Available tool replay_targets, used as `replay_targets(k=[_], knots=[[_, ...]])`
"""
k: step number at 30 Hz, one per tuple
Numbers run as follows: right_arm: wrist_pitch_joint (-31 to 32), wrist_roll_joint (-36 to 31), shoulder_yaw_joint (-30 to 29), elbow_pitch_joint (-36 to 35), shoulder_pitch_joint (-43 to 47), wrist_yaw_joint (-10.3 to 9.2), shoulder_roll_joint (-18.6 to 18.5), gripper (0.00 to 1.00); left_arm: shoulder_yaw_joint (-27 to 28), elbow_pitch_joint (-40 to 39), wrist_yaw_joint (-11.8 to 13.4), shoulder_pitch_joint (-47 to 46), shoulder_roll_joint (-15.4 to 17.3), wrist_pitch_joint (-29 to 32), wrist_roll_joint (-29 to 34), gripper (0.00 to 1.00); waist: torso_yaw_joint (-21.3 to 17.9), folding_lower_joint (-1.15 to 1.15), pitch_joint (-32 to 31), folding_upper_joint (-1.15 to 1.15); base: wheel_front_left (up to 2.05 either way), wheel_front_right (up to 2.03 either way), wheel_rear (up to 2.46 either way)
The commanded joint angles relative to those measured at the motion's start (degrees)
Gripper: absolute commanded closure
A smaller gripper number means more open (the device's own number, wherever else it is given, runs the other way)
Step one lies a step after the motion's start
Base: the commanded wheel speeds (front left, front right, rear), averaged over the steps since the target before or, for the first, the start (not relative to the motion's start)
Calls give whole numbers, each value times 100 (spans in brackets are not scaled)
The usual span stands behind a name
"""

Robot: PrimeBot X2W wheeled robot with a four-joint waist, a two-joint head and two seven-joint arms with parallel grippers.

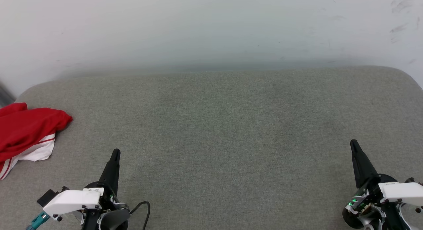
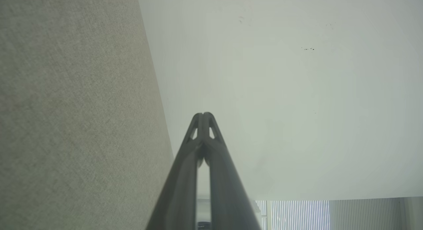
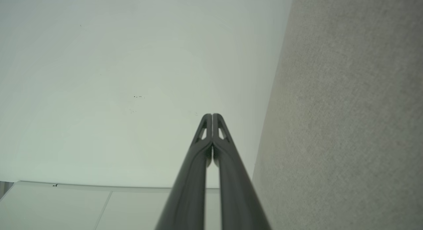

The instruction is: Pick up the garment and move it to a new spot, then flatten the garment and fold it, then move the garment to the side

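One garment [image 1: 26, 131], cushion [image 1: 214, 140] far left; left gripper [image 1: 115, 152], right gripper [image 1: 353, 143] closed.

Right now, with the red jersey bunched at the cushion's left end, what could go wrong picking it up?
1. The garment lies crumpled at the left edge of the grey cushion, partly out of the head view; a pull might slide it off.
2. Its layers overlap, so a pinch may catch several.
3. The left gripper and right gripper are both shut, the right far from it.
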Motion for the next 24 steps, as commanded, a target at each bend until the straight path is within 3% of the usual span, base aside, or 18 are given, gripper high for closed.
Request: replay_targets(k=[1,22,23,24], knots=[[4,-24,1,5,-61,0,13,100,9,0,-15,-51,-4,20,9,100,0,0,0,0,0,0,0],[4,-24,2,5,-61,0,13,100,9,0,-15,-51,-4,20,9,100,0,0,0,0,0,0,0],[-5,2,0,15,9,0,1,0,-3,15,1,7,-1,-6,-1,0,0,0,0,0,0,0,0],[-7,2,3,55,37,0,3,0,-8,55,2,29,-8,-10,0,0,0,0,0,0,0,0,0]])
